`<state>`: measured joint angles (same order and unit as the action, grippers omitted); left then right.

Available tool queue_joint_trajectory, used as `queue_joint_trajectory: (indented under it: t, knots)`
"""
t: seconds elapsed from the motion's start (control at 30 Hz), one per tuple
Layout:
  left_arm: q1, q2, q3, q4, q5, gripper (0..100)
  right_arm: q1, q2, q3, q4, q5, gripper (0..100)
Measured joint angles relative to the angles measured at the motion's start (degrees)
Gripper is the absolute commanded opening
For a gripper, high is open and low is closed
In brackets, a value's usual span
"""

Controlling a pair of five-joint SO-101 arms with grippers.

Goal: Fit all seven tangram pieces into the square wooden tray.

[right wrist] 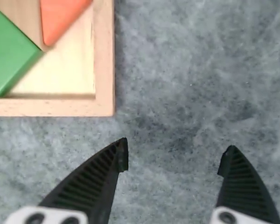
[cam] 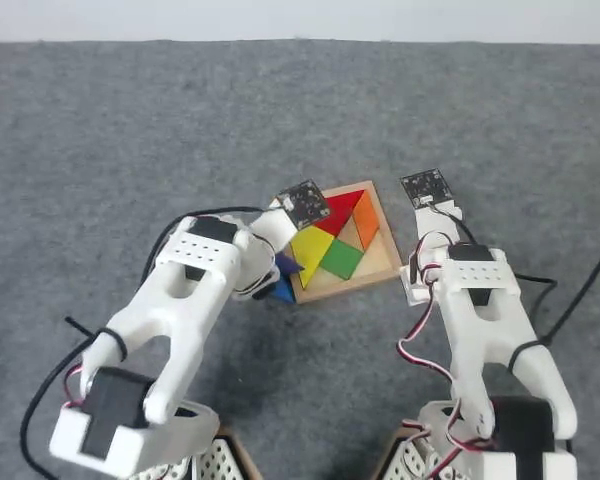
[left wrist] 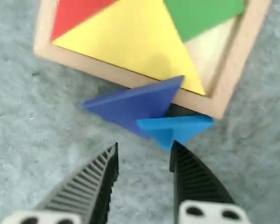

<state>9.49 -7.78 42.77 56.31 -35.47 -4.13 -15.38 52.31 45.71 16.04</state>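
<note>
Tangram pieces red (cam: 338, 208), yellow (cam: 312, 243), green (cam: 342, 258) and orange (cam: 366, 215) are sitting in the wooden tray (cam: 350, 287). The dark blue triangle (left wrist: 130, 105) and light blue triangle (left wrist: 175, 128) are lying outside, against its rim. I am holding my left gripper (left wrist: 144, 147) open and empty beside them, and my right gripper (right wrist: 177, 147) wide by the tray's corner.

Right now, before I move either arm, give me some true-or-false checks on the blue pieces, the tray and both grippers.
1. The dark blue triangle lies flat inside the wooden tray. False: it is outside, with one edge propped on the tray's rim.
2. The left gripper is open and holds nothing. True.
3. The light blue piece is outside the tray. True.
4. The right gripper is shut on the orange triangle. False: it is open over the grey mat, beside the tray's corner.
5. The yellow triangle sits in the tray. True.
</note>
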Motion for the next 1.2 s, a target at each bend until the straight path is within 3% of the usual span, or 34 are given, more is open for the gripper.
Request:
queue_joint_trajectory:
  t: [0.3,0.53,0.73,0.97,1.2]
  knots:
    - [-0.1,0.0,0.0,-1.2,2.0,18,0.0,0.0,0.0,0.0,0.0,31.0]
    - [1.2,0.0,0.0,-1.2,18.0,21,0.0,0.0,0.0,0.0,0.0,31.0]
    - [2.0,-0.4,0.0,-1.2,25.2,21,0.0,0.0,0.0,0.0,0.0,31.0]
    - [1.4,3.5,0.0,-1.2,25.1,21,0.0,0.0,0.0,0.0,0.0,31.0]
    - [-4.5,8.7,-4.0,0.9,20.4,21,-0.1,0.0,0.0,0.0,0.0,31.0]
